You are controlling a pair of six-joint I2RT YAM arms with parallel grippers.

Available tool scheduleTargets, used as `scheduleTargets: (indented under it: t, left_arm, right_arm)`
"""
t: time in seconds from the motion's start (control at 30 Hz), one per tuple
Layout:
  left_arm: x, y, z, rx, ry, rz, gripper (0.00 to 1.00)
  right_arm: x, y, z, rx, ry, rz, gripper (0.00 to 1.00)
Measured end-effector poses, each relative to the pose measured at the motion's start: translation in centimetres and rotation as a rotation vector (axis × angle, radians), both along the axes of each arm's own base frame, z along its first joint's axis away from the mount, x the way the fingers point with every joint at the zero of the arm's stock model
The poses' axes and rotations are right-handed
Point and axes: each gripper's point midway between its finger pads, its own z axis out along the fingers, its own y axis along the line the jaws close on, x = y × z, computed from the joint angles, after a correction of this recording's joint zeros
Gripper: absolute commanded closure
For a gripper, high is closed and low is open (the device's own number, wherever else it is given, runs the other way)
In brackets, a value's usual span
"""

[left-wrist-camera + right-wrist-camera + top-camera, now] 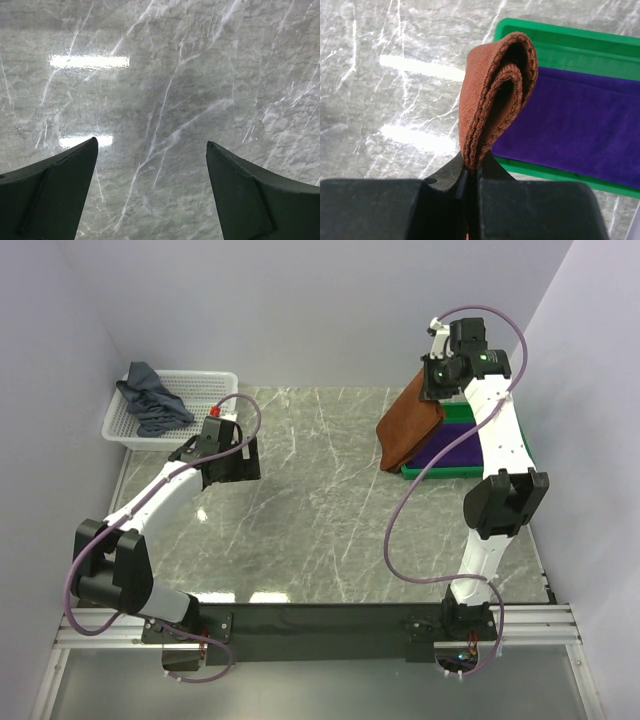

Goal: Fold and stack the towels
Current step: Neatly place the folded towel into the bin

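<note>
My right gripper [436,380] is shut on a folded rust-brown towel [408,425] and holds it in the air, hanging over the left edge of the green tray [455,472]. In the right wrist view the rust-brown towel [495,95] is pinched between the jaws of the right gripper [472,167], above the tray [560,42]. A folded purple towel [575,125] lies flat in the tray; it also shows in the top view [455,448]. A grey-blue towel [152,400] lies crumpled in the white basket [205,385]. My left gripper [152,145] is open and empty over bare marble.
The white mesh basket stands at the back left against the wall. The green tray stands at the back right near the right wall. The marble table top [310,510] lies between them. Walls close in the back and both sides.
</note>
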Motion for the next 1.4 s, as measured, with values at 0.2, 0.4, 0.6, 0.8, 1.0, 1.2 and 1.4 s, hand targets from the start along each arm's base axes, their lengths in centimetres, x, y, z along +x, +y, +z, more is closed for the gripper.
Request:
scheduleTargets:
  t: [0.2, 0.4, 0.6, 0.8, 1.0, 1.2, 1.4]
  left_arm:
    - [0.0, -0.1, -0.7, 0.003, 0.020, -0.003, 0.06]
    - [0.0, -0.1, -1.5, 0.008, 0.042, -0.002, 0.06]
    - [0.0, -0.1, -2.0, 0.009, 0.057, -0.006, 0.06]
    - [-0.1, -0.2, -2.1, 0.008, 0.062, -0.007, 0.06]
    - [-0.1, -0.2, -2.4, 0.008, 0.069, -0.009, 0.06]
    - [-0.1, -0.3, -2.6, 0.009, 0.077, -0.010, 0.07]
    - [-0.2, -0.3, -3.4, 0.013, 0.099, -0.011, 0.07]
  right_arm:
    - [0.2, -1.2, 0.2, 0.001, -0.005, -0.015, 1.00]
    - [0.5, -1.2, 1.9, 0.010, -0.053, 0.001, 1.00]
    - [0.6, -1.4, 3.3, 0.014, -0.086, 0.009, 1.00]
    - [0.3, -1.6, 3.8, 0.003, -0.097, 0.021, 1.00]
    - [-0.2, -1.8, 4.2, -0.014, -0.102, 0.039, 1.00]
    - [-0.5, -2.5, 4.0, -0.030, -0.093, 0.046, 1.00]
    - [-1.0, -4.3, 4.1, -0.040, -0.091, 0.022, 1.00]
